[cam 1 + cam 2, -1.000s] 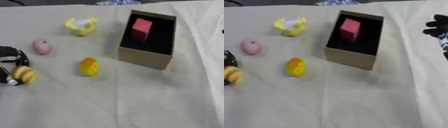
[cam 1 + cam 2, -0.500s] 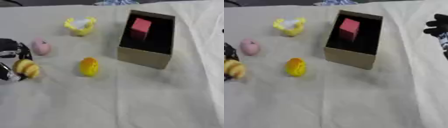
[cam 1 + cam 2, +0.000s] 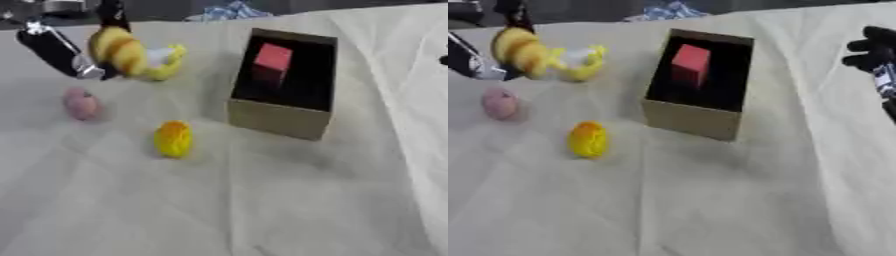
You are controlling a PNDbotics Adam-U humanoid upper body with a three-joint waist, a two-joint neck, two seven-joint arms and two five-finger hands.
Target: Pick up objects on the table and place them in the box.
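Worktop covered in pale, creased cloth; dark background at far edge. Left hand is seen raised at upper left, fingers spread round a yellow striped toy, carried clear of the cloth. Open cardboard box lies to the toy's right, with 1 pink block inside; the carry must run rightward. Pink ball, orange ball and a yellow-white toy remain on the cloth. Right hand is idle at right edge, fingers spread, empty. Compared with 1.0 s ago, the toy has been lifted from low at the left edge.
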